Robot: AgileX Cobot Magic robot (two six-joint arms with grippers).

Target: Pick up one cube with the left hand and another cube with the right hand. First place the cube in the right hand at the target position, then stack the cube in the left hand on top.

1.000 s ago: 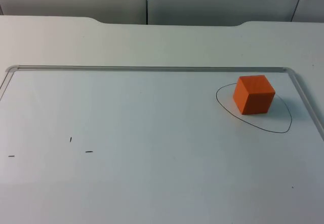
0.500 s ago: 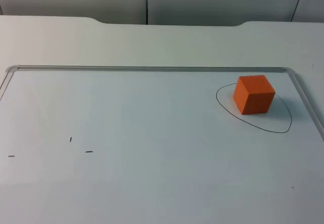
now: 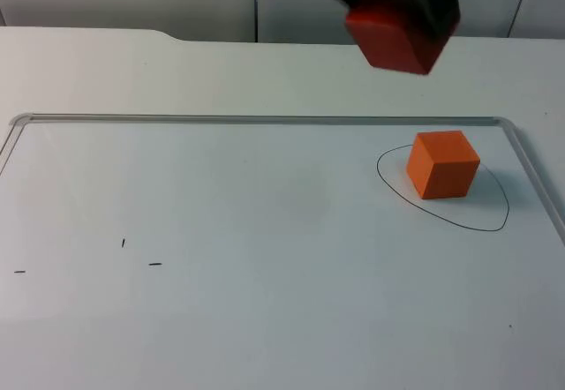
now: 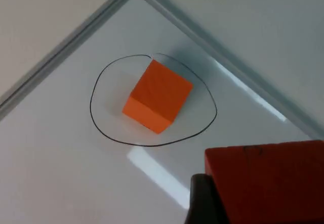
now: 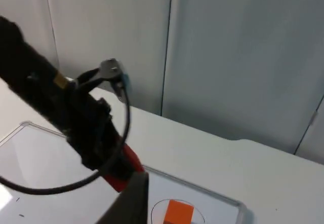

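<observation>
Orange cube [image 3: 443, 164] sits inside the hand-drawn black oval outline [image 3: 494, 228] at the far right of the white board [image 3: 265, 258], not gripped by anything. First placement reads as done; the stacking step is in hand.

Left gripper [image 3: 402, 28] hangs high over the far edge of the table, up and left of the oval, clamped shut on a red cube [image 3: 397, 41]. Left wrist view: the red cube [image 4: 268, 183] is held close to the lens, the orange cube [image 4: 158, 96] below and well apart from it.

Right gripper: cannot tell its state or whether it holds anything. Its wrist view looks from high up and back onto the left arm [image 5: 66, 117] and the orange cube [image 5: 178, 213]; that arm holds the red cube.

Next move, judged: carry the red cube right and nearer until it is over the orange one, square its faces, lower, let go.

Around: raised grey board frame [image 3: 265, 120], a few small pen marks [image 3: 155, 264] at the near left. Nothing stands in the path.
</observation>
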